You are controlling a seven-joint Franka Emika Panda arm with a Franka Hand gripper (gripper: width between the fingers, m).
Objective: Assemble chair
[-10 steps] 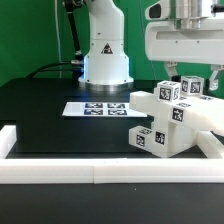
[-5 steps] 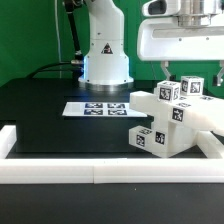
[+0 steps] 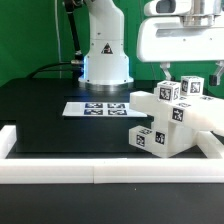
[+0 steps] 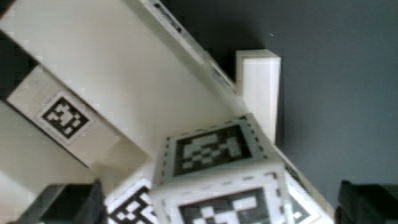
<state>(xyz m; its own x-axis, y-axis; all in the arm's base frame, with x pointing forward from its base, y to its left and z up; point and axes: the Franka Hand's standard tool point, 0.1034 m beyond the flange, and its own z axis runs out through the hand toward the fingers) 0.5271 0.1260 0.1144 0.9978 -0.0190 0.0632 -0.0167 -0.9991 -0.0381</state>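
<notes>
The chair parts (image 3: 172, 125) stand joined as one chunky white cluster with black-and-white tags at the exterior view's right. Two tagged cubes (image 3: 168, 92) top it. My gripper (image 3: 189, 72) hangs open just above those cubes and holds nothing. In the wrist view, my gripper (image 4: 217, 206) has its dark fingertips (image 4: 68, 204) on either side of a tagged cube (image 4: 217, 160), apart from it. A tagged white slab (image 4: 68, 115) and a white post (image 4: 260, 90) lie beyond it.
The marker board (image 3: 97, 108) lies on the black table at the middle. A long white border rail (image 3: 100, 172) runs along the front edge. The arm's white base (image 3: 105, 55) stands at the back.
My gripper has turned in place. The chair parts have not moved.
</notes>
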